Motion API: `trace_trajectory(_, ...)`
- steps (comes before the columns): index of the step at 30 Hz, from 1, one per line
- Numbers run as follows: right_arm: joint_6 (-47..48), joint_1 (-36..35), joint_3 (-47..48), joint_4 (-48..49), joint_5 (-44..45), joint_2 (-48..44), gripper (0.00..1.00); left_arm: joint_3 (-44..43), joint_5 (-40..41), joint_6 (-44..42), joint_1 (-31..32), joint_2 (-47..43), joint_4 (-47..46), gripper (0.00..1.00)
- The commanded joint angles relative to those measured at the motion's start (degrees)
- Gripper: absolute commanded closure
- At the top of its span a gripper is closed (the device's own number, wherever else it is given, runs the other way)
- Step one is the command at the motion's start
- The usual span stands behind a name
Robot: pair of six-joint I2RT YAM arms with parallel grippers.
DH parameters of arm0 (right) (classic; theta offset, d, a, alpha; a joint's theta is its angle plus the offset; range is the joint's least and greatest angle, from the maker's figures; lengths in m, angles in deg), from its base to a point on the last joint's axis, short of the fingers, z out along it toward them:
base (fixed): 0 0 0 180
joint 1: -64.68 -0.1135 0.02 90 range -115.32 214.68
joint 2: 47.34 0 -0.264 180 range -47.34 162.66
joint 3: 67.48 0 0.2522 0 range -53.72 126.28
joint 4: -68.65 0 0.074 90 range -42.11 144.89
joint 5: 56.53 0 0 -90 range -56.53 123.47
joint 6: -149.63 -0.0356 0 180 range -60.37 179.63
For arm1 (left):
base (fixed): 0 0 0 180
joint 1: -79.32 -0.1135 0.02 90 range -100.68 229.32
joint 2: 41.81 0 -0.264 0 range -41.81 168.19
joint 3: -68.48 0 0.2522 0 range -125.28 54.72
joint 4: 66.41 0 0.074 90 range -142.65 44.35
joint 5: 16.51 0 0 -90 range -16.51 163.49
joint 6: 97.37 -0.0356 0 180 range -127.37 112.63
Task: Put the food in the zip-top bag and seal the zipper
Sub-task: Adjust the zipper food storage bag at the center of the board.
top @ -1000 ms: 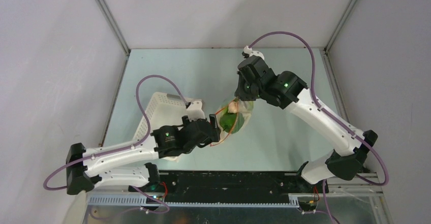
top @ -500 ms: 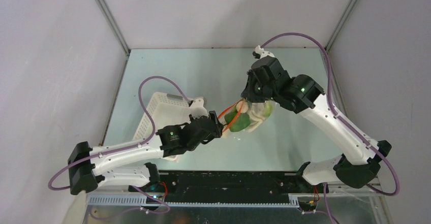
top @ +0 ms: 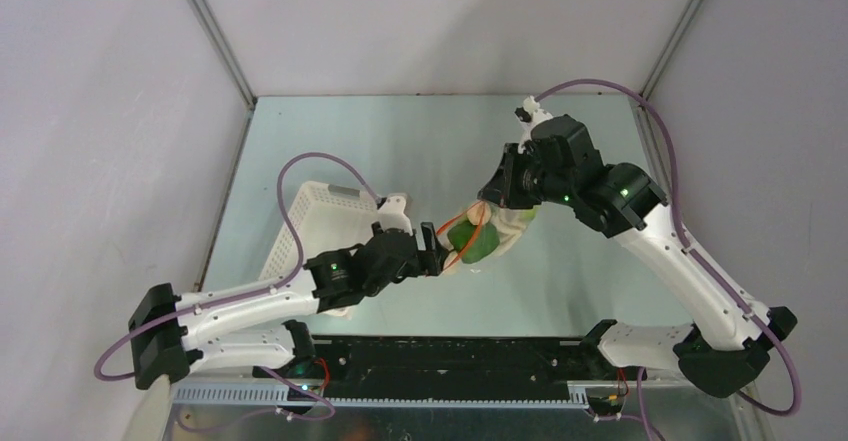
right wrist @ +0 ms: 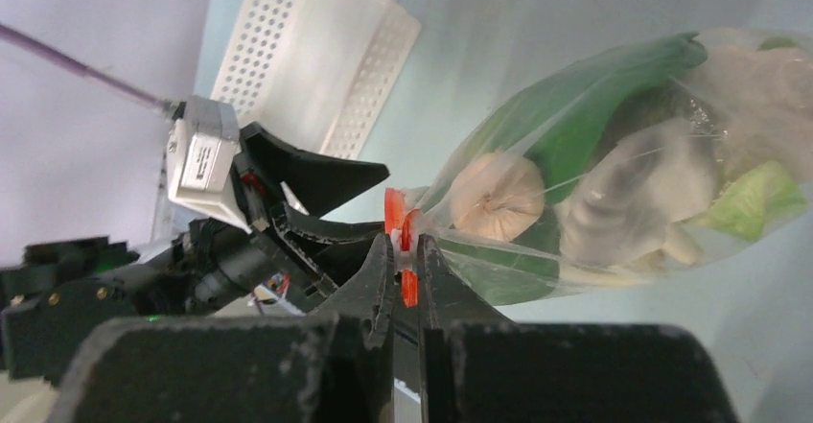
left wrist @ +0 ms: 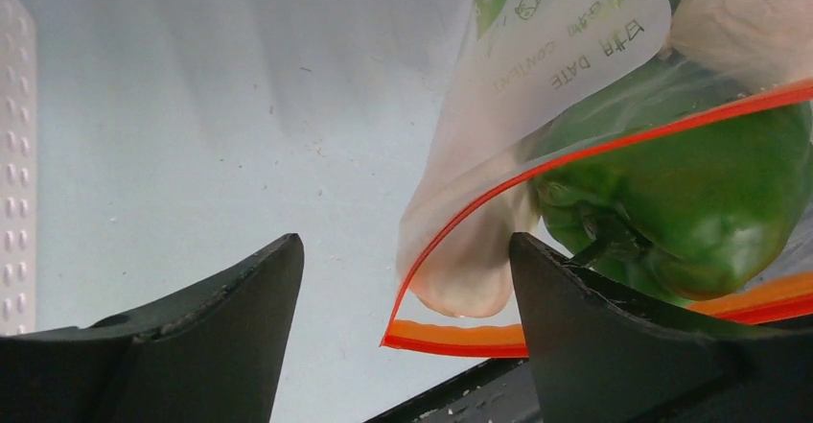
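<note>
The clear zip-top bag [top: 497,229] hangs between my two grippers, above the table. It holds the food: a green bell pepper, a garlic bulb [right wrist: 497,196] and a lumpy white piece [right wrist: 633,193]. My right gripper [right wrist: 405,241] is shut on the red-orange zipper [right wrist: 395,207] at the end of the bag's mouth; it also shows in the top view [top: 486,199]. My left gripper [left wrist: 405,241] is open, its jaws wide apart. The other corner of the zipper [left wrist: 451,337] lies between them, ungripped, with a green vegetable [left wrist: 690,202] behind. In the top view the left gripper [top: 436,257] sits at the bag's near-left end.
A white perforated basket [top: 318,223] lies tilted on the table left of the bag, partly under my left arm; it also shows in the right wrist view [right wrist: 307,58]. Grey walls close in the table on three sides.
My right arm has swung right and carried the bag's mouth end with it. My left gripper has followed to the right, staying at the bag's other end.
</note>
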Motion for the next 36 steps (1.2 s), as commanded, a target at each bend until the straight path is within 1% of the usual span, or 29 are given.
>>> trace_trajectory(1, -0.72, 1.55, -1.90, 11.71, -12.11, -4.16, 1.00, 4.26, -2.58, -4.48, -0.76, -4.75, -7.36, 0.16)
trace_trajectory(3, -0.93, 1.85, -2.50, 12.53, -14.57, -4.68, 1.00, 5.98, -3.96, -5.16, -1.06, -6.90, -9.91, 0.19)
trace_trajectory(8, -1.44, 2.69, -3.92, 14.03, -17.51, -5.54, 1.00, 8.86, -6.53, -7.19, -1.06, -10.11, -13.27, 0.28)
trace_trajectory(11, -1.70, 3.78, -5.26, 15.02, -20.64, -6.20, 1.00, 10.99, -8.11, -8.40, -1.05, -11.92, -17.56, 0.38)
trace_trajectory(12, -2.03, 4.04, -5.62, 15.96, -21.37, -6.38, 1.00, 12.08, -8.80, -8.64, -1.09, -12.67, -19.49, 0.45)
trace_trajectory(13, -2.27, 4.47, -6.35, 16.39, -22.84, -6.69, 1.00, 12.61, -9.00, -8.82, -1.10, -13.03, -20.22, 0.48)
trace_trajectory(14, -2.54, 4.70, -6.70, 17.13, -23.52, -6.85, 1.00, 13.50, -9.51, -8.93, -1.03, -13.77, -21.74, 0.56)
trace_trajectory(15, -2.57, 4.98, -7.06, 17.29, -24.50, -6.99, 1.00, 14.18, -9.92, -9.26, -1.07, -14.11, -22.36, 0.61)
trace_trajectory(16, -2.70, 5.09, -7.22, 17.40, -24.75, -7.04, 1.00, 14.37, -9.83, -9.38, -1.09, -14.78, -22.89, 0.77)
trace_trajectory(18, -2.67, 5.23, -7.50, 17.25, -25.07, -7.30, 1.00, 14.22, -8.93, -9.29, -1.06, -15.48, -21.49, 0.96)
trace_trajectory(21, -2.96, 5.56, -8.25, 17.19, -25.19, -7.57, 1.00, 12.41, -7.40, -9.16, -1.08, -16.09, -17.94, 1.00)
trace_trajectory(23, -3.08, 5.59, -8.75, 16.79, -24.66, -7.61, 1.00, 9.63, -6.65, -8.72, -1.06, -16.16, -12.54, 1.00)
trace_trajectory(24, -2.93, 5.58, -8.85, 15.67, -23.46, -7.62, 1.00, 8.14, -6.30, -7.87, -1.04, -15.86, -7.42, 1.00)
trace_trajectory(25, -2.44, 5.65, -8.87, 13.79, -22.56, -7.70, 1.00, 4.84, -5.03, -7.19, -1.02, -15.55, -4.48, 1.00)
trace_trajectory(26, -2.21, 6.01, -8.77, 12.58, -20.17, -7.86, 1.00, 2.67, -4.31, -5.12, -0.97, -14.61, 2.74, 1.00)
trace_trajectory(27, -1.47, 6.22, -8.61, 9.61, -18.98, -7.96, 1.00, -1.87, -3.37, -4.58, -0.96, -13.50, 6.45, 1.00)
trace_trajectory(28, -0.98, 6.85, -7.85, 7.86, -16.15, -8.08, 1.00, -4.03, -3.04, -3.39, -0.94, -12.92, 13.85, 1.00)
trace_trajectory(29, 0.13, 7.12, -7.35, 3.95, -14.51, -8.07, 1.00, -8.35, -2.48, -2.92, -0.80, -11.58, 20.68, 1.00)
trace_trajectory(30, 0.61, 7.34, -6.33, 2.04, -10.49, -8.17, 1.00, -10.43, -1.98, -1.96, -0.69, -10.95, 23.77, 1.00)
trace_trajectory(31, 1.41, 7.37, -5.85, -1.44, -8.47, -8.20, 1.00, -15.03, 0.36, -1.33, -0.01, -9.33, 30.59, 1.00)
trace_trajectory(32, 1.73, 7.49, -5.03, -3.38, -4.19, -8.16, 1.00, -17.11, 3.42, -0.38, 0.50, -8.38, 33.96, 1.00)
trace_trajectory(33, 2.22, 7.53, -4.80, -6.75, -2.11, -8.06, 1.00, -21.22, 4.84, 0.08, 1.23, -6.18, 39.44, 1.00)
trace_trajectory(34, 2.44, 7.53, -4.94, -8.06, 1.42, -7.90, 1.00, -23.02, 7.22, 0.92, 1.34, -4.91, 41.85, 1.00)
trace_trajectory(35, 2.77, 7.49, -5.96, -9.90, 2.98, -7.76, 1.00, -25.60, 8.02, 1.12, 1.42, -2.48, 44.80, 1.00)
trace_trajectory(36, 2.98, 7.57, -6.63, -10.34, 4.69, -7.41, 1.00, -26.62, 8.39, 0.59, 1.43, -1.35, 45.32, 1.00)
